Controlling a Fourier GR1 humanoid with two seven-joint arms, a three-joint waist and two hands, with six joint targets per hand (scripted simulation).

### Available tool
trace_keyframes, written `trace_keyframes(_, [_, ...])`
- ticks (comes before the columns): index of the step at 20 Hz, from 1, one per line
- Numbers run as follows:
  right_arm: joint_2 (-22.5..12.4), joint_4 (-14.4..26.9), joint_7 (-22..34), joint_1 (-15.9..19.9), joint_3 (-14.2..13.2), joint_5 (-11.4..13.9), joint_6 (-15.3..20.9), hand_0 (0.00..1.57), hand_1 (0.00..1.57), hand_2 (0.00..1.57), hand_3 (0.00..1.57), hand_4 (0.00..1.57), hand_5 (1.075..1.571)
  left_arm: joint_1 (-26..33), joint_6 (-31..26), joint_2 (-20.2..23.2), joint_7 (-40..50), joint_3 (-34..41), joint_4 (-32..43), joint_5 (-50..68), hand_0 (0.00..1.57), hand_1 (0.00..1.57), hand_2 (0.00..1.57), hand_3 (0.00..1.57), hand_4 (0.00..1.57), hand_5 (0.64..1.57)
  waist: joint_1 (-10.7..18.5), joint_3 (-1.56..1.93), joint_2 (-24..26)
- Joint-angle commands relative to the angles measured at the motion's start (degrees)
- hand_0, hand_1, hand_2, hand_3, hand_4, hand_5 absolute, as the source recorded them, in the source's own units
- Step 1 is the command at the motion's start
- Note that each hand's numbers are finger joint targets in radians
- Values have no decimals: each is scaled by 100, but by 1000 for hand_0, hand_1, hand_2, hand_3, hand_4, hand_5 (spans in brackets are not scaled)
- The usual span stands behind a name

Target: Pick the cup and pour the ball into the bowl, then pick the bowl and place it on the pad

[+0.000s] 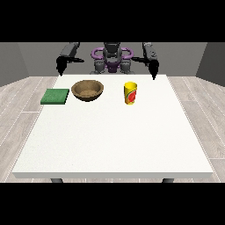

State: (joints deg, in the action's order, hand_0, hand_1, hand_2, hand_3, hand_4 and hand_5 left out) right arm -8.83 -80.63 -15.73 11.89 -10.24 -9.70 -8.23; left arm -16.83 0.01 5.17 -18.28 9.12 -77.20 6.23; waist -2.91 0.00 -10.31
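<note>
White desk (pixel 114 140), matte, flat rectangular top, dark legs just visible under the near edge. Floor around it is pale wood-look planks; plain grey walls behind.

Robot sits at the far edge, grey and black torso with purple loops at the shoulders. Both arms raised, forearms hanging down, both hands above the desk's far corners and touching nothing.

Hand at the view's left (pixel 60 67): black, pointing down, holding nothing. Can't tell how its fingers are set.
Hand at the view's right (pixel 154 69): same, black, pointing down, nothing in it, finger state unreadable from here.

Things on the desk, all in the far half:
- Pad (pixel 55 96): green, flat, square, near the left edge.
- Bowl (pixel 88 90): brown, wood-like, round and shallow, upright, just right of the pad but not touching.
- Cup (pixel 130 93): yellow with a red and green mark on its side, upright cylinder, right of the bowl, apart from it.

Ball not visible; can't see into the cup.
</note>
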Motion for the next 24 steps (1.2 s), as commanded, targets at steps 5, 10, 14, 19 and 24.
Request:
trace_keyframes(5, [-90, 404, -187, 710, 42, 5, -141, 0, 0, 0, 0, 0, 1570, -1102, 572, -81, -848, 237, 1387, -270, 0, 0, 0, 0, 0, 1383, -309, -1, -573])
trace_keyframes(10, [-195, 697, 48, 926, -105, -63, -45, 0, 0, 0, 0, 0, 1570, -1081, 412, -95, -1313, 229, 2191, -246, 0, 0, 0, 0, 0, 1407, -205, -1, -359])
trace_keyframes(14, [-345, 623, -337, 933, -175, -154, -322, 0, 0, 0, 0, 0, 1569, -1285, 575, 53, -1951, 511, 2679, -239, 0, 0, 0, 0, 0, 1352, -457, -2, -801])
trace_keyframes(19, [-557, 524, -44, 1313, -257, -270, -362, 0, 0, 0, 0, 0, 1569, -1824, 813, 68, -2363, 620, 3390, -283, 0, 0, 0, 0, 0, 1336, -609, -3, -1020])
trace_keyframes(24, [-739, 493, 25, 1452, -412, -495, -538, 0, 0, 0, 0, 0, 1569, -2240, 891, 295, -2523, 802, 3866, -238, 0, 0, 0, 0, 0, 1315, -776, -4, -1307])
